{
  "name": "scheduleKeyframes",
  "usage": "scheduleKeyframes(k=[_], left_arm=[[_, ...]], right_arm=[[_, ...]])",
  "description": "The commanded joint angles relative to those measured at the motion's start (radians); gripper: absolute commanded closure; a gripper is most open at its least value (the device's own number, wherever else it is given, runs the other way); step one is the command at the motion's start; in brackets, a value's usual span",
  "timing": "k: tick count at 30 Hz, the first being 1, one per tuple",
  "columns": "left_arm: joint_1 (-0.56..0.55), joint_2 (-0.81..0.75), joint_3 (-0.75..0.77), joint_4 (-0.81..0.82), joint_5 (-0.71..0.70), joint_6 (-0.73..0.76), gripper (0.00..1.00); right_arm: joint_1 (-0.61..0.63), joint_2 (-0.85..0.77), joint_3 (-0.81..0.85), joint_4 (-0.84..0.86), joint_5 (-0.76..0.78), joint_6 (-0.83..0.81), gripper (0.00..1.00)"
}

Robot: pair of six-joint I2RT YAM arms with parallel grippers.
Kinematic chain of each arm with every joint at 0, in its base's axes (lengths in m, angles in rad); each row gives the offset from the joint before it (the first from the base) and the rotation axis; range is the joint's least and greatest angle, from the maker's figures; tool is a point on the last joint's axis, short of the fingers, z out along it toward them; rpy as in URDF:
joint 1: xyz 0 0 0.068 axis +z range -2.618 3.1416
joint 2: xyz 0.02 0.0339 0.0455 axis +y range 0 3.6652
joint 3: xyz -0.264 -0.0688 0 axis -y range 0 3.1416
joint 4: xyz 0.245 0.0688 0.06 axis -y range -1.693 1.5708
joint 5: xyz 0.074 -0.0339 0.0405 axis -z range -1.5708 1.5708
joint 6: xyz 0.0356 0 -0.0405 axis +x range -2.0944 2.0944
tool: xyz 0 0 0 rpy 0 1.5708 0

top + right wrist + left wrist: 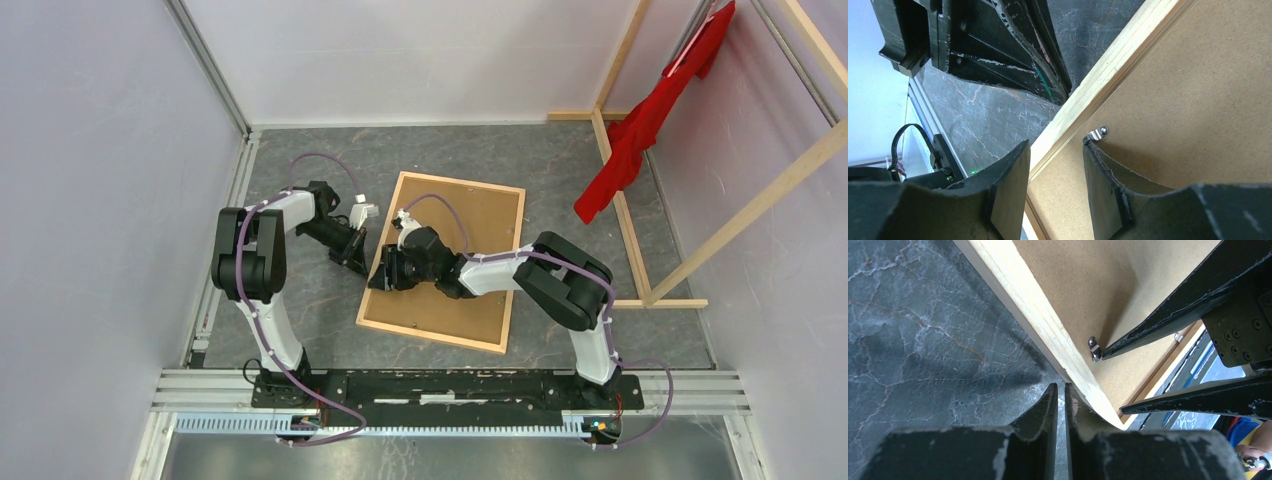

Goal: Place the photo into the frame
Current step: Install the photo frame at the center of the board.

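Observation:
The frame [460, 182] lies face down on the dark floor, its light wood rail [1033, 315] [1108, 70] around a brown backing board [480, 225]. The photo is hidden. My left gripper [352, 262] [1061, 386] is shut with nothing in it, just outside the frame's left rail, one finger against the wood. My right gripper [385, 272] [1055, 144] is open over that same rail. One fingertip rests at a small metal clip [1098, 133] [1093, 348] on the board, and the other hangs over the rail.
A wooden rack [625, 220] with a red cloth [650, 120] stands at the right, close to the frame's far corner. White walls close in the left and back. A metal rail [450, 385] carries both arm bases along the near edge.

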Motion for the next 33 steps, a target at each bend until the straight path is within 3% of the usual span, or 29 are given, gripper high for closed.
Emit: scheduleKeyframes(k=[1, 20, 33], left_arm=[[-0.003, -0.013, 0.007, 0.009, 0.0, 0.0, 0.84], [-0.006, -0.007, 0.001, 0.008, 0.001, 0.016, 0.84], [-0.005, -0.014, 0.007, 0.008, -0.007, 0.015, 0.85]], right_arm=[[-0.01, 0.03, 0.021, -0.011, 0.023, -0.01, 0.5], [-0.027, 0.073, 0.061, -0.004, 0.007, -0.016, 0.51], [-0.027, -0.059, -0.069, 0.042, -0.024, -0.011, 0.5]])
